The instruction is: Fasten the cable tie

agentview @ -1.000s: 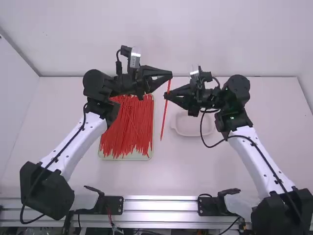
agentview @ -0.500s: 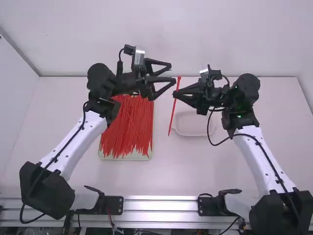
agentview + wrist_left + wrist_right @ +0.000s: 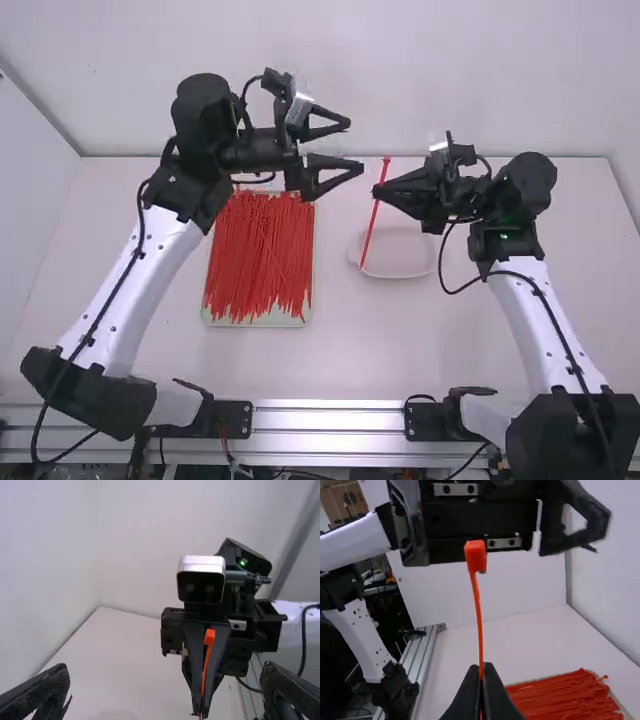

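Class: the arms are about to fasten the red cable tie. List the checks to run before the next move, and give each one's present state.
1. Right gripper shut on the cable tie: ok.
2. Left gripper open, ready to take the tie: ok.
3. Tie's head free, outside the grip: ok.
4. Tie bent into a loop: not ok, it is straight.
5. Left gripper at the tie: not ok, apart from it.
6. Which way the head's slot faces: cannot tell.

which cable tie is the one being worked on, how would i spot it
On the white table, look right of the tray heaped with red cable ties, to the right gripper. The single red tie pinched in it is held up in the air, roughly upright with its square head on top, while all the others lie flat in the tray.
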